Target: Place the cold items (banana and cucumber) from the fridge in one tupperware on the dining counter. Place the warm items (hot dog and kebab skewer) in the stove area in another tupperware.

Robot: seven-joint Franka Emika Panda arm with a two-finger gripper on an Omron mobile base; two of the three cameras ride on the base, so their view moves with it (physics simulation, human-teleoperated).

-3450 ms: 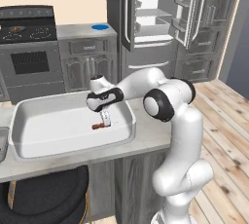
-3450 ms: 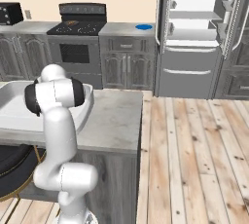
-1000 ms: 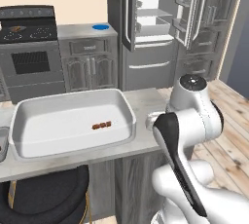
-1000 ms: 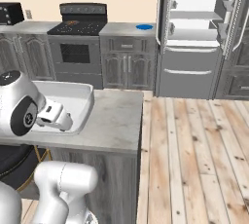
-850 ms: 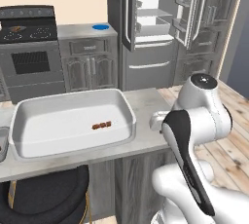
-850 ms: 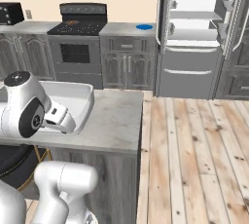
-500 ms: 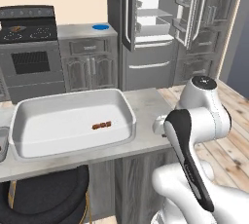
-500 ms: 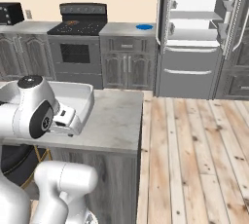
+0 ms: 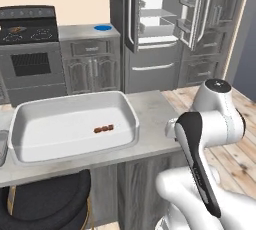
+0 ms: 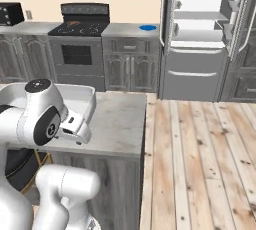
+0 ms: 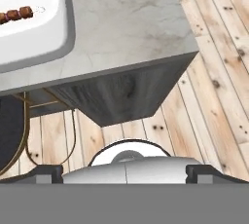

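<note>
The kebab skewer [image 9: 103,129] lies inside the white tupperware [image 9: 30,116] on the dining counter [image 9: 155,114], a little to the right of the middle of the tub's floor. It is small, with brown pieces in a row, and it touches no wall of the tub. In the hand view the same kebab skewer [image 11: 17,13] shows at the upper left, again on the white floor of the tupperware [image 11: 61,33], whose rounded corner rests on the marbled grey counter top [image 11: 131,18].

The gripper [image 11: 125,171] hangs by the near edge of the counter, well short of its right end, and looks back down at the counter's corner. Its two dark fingertips [image 11: 48,172] stand far apart, at the two sides of the bottom of the hand view, so the jaws are wide and nothing is between them. The hand is well apart from the tupperware and from the skewer.

In the left base view the white arm [image 9: 212,124] bends at the right end of the counter. In the right base view the arm [image 10: 40,114] stands in front of the tub, and its hand reaches over the counter top.

Behind the counter stands the stove [image 9: 30,49]; something orange-brown lies on its dark top, too small to name. Beside the stove is a grey cabinet with a small blue plate [image 9: 103,27] on it. The fridge [image 9: 160,29] stands with its doors open, and its white shelves show. A dark round stool [image 9: 45,199] stands under the near edge of the counter
</note>
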